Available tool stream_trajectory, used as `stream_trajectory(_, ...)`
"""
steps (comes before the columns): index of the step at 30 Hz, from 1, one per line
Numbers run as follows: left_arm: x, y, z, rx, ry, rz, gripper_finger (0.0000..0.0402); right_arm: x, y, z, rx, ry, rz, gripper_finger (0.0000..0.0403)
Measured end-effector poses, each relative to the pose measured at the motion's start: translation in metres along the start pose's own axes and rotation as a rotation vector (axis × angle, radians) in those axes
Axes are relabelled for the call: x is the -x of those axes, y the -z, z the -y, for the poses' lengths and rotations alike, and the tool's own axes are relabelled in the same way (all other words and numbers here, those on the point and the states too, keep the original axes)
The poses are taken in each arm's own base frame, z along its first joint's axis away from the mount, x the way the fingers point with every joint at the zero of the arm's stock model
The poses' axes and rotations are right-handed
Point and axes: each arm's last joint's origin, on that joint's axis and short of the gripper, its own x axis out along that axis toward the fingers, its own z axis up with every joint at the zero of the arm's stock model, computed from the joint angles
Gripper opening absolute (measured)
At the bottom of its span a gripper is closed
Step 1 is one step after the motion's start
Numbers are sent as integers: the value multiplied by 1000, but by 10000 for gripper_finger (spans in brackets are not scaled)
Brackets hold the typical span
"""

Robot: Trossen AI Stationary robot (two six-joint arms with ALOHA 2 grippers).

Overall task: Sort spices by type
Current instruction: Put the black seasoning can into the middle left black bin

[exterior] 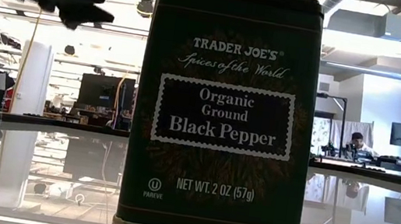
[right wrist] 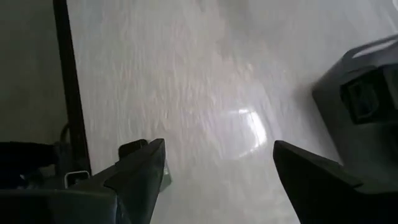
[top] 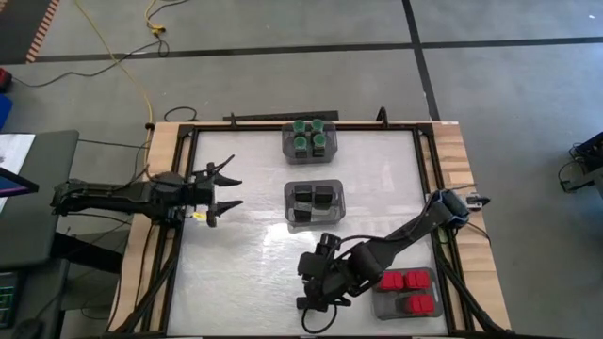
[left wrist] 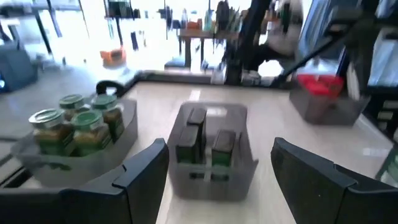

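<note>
Spice sorting: both claws empty, fingers apart.
Right claw [top: 316, 306] hovers over worktop [top: 245, 273] beside red-capped jars' bin [top: 407, 294]; left claw [top: 226, 191] hovers at left edge.

Glossy white tabletop [top: 245, 273] — wooden edges

Green-capped jars [top: 310, 137]: four, upright, clustered in the bin at the desk's far edge; left wrist view shows yellowish-brown contents and green labels [left wrist: 74, 127]. Black tins [top: 312, 201]: rectangular, all-black tops, upright in the middle bin. Red-capped jars [top: 408, 291]: square caps, three in the bin at the near right corner. One black pepper tin [exterior: 222, 111] stands upright, close in the low view.
</note>
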Motion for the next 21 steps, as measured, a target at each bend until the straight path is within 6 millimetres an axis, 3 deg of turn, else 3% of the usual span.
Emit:
stream_trajectory(4, 1, 32, 0, 59, 9, 128, 270, 2, 3, -4, -40, -20, -13, 326)
stream_trajectory(8, 6, 46, 0, 76, 42, 232, 270, 4, 6, -7, -31, -76, -59, 326)
stream_trajectory(21, 23, 58, -1, 108, 108, 152, 270, 5, 8, -8, -38, -104, -92, 326)
